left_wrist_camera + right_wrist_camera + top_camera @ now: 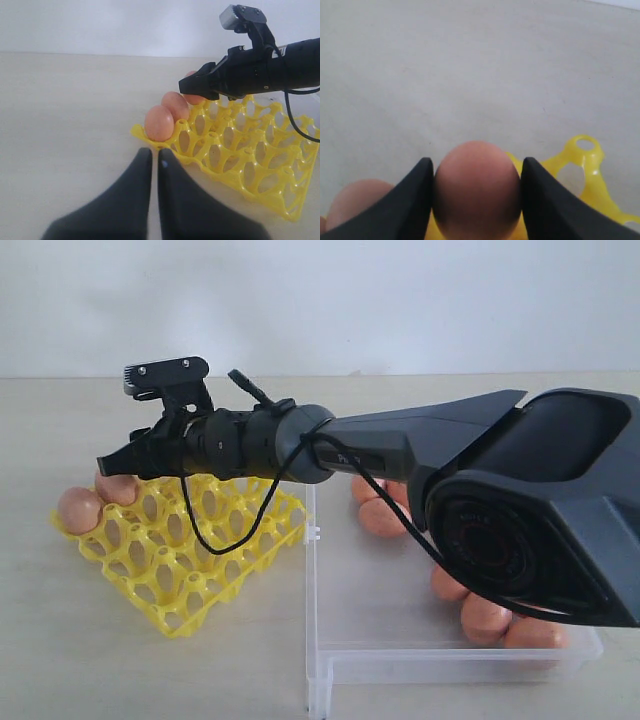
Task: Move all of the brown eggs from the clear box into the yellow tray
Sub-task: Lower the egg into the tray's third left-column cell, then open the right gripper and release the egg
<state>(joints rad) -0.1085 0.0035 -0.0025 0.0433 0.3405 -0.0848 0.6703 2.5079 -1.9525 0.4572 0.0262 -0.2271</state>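
Observation:
My right gripper [112, 464] reaches across over the far corner of the yellow tray [200, 560], shut on a brown egg [476, 190] that fills the gap between its black fingers. In the left wrist view that egg [195, 98] shows just under the gripper's tip [187, 89]. Two more brown eggs [78, 508] [117, 487] sit in the tray's corner cups beside it. Other brown eggs [484, 618] lie in the clear box [322, 665] on the right. My left gripper [152, 155] hovers shut and empty near the tray's corner [142, 135].
The right arm's big dark body [540, 510] spans the clear box and hides part of it. A black cable [215, 535] hangs from the wrist down over the tray. Bare pale tabletop [80, 640] lies left of and in front of the tray.

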